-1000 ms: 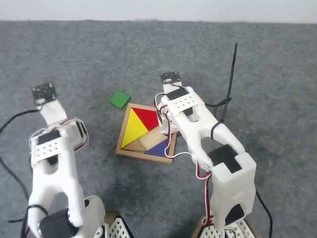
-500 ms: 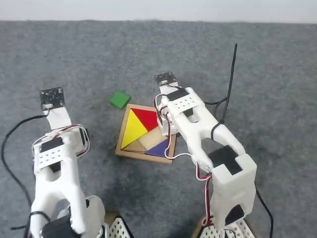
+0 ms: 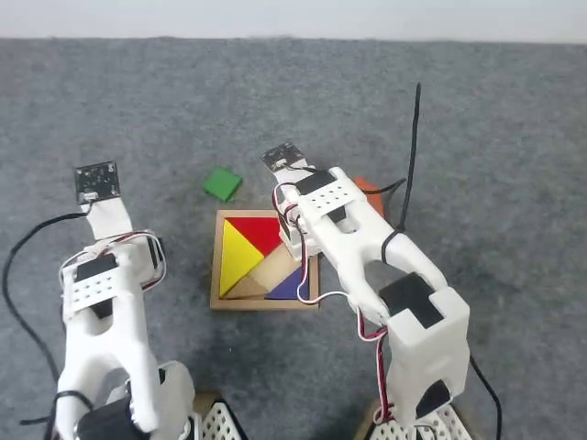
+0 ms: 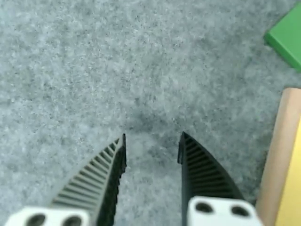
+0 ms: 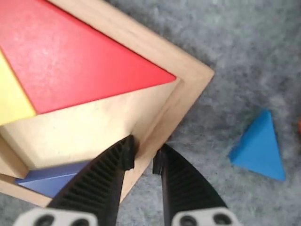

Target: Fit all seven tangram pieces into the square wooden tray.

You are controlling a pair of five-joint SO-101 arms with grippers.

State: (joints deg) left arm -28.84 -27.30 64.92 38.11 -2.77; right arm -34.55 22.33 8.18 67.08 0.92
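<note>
- tray (image 3: 216,271) mid-bench (image 3: 138,110), pieces inside
- loose square (image 3: 222,183) just behind its far-left corner
- loose triangle (image 5: 257,148) outside its far-right corner
- right hand (image 5: 143,155) straddles the right wall
- left hand (image 4: 151,141) left of tray

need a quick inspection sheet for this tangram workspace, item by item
surface: grey carpet
job's things: square wooden tray holds red triangle, yellow triangle, dark blue piece; green square, light blue triangle, orange piece lie outside
clutter: nothing seen
claws: left claw open over bare carpet; right claw shut on tray wall
cables: black cable beside right arm; red and white wires on both arms
surroundings: pale strip beyond carpet
</note>
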